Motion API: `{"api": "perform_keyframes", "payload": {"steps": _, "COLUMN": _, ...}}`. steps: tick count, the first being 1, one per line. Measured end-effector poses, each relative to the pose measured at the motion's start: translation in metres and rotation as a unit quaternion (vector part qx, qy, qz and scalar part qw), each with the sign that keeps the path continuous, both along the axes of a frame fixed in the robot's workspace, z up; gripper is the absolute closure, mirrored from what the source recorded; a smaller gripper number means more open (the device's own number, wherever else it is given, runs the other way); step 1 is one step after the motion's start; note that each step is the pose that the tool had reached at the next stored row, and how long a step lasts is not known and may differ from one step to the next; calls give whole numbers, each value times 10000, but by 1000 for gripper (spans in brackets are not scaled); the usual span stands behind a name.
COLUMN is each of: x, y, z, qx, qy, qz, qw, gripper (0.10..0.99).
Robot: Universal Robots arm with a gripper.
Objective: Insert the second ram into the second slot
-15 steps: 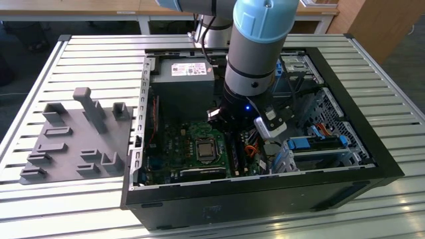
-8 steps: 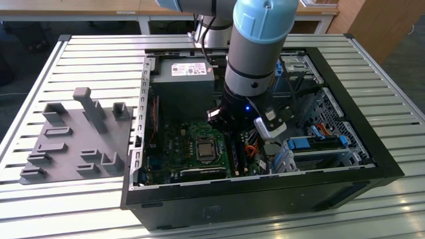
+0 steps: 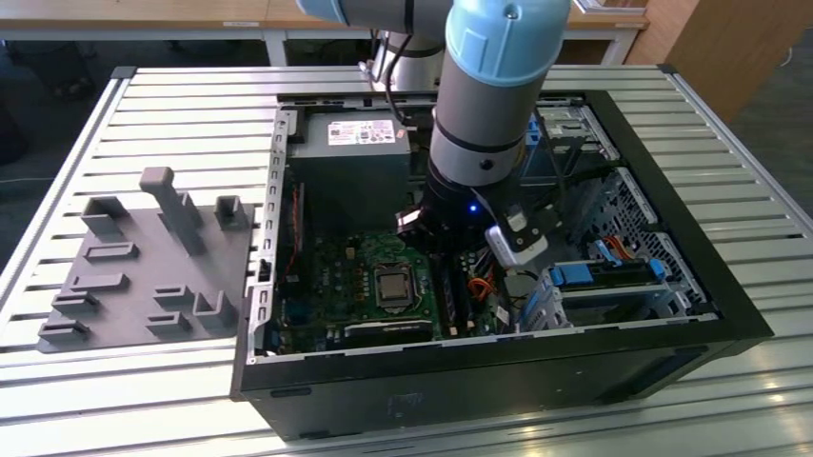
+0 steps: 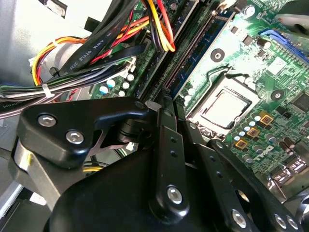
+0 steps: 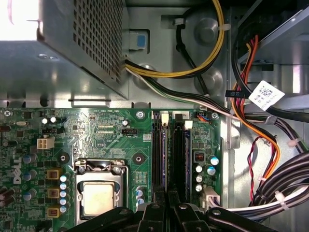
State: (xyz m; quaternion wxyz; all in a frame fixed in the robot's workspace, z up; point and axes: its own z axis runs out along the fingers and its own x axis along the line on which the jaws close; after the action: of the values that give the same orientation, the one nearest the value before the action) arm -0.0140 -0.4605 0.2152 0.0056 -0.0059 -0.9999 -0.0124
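– Where is the ram stick found?

– It is seen in the first wrist view as a thin blue strip, standing on its edge in one of the long black slots of the green board. It is placed between two other dark slots, beside the square chip socket. If it is pressed fully down cannot be told.

– And how is the gripper held?

– The black fingers are brought almost together, and the near end of the stick is grasped in the narrow gap between them. In the second wrist view the gripper is seen low over the same row of slots.

– What is seen around it?

– In the exterior view the arm is lowered from above into the open computer case. The case is laid on a slatted metal table. A grey holder plate with upright pegs is laid on the table at the exterior view's left, well apart from the case. Bundles of orange, yellow and black cables are routed beside the slots, and a grey perforated metal box is mounted beyond the board.
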Motion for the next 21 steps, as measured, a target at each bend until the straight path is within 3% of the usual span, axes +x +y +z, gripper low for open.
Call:
{"api": "perform_keyframes", "payload": {"steps": 13, "x": 0, "y": 0, "z": -37, "qx": 1, "qy": 0, "qz": 0, "qw": 10000, "gripper": 941}}
{"api": "perform_keyframes", "payload": {"steps": 14, "x": 0, "y": 1, "z": -36, "qx": 1, "qy": 0, "qz": 0, "qw": 10000, "gripper": 882}}
{"api": "perform_keyframes", "payload": {"steps": 21, "x": 0, "y": 0, "z": 41, "qx": 0, "qy": 0, "qz": 0, "qw": 10000, "gripper": 882}}
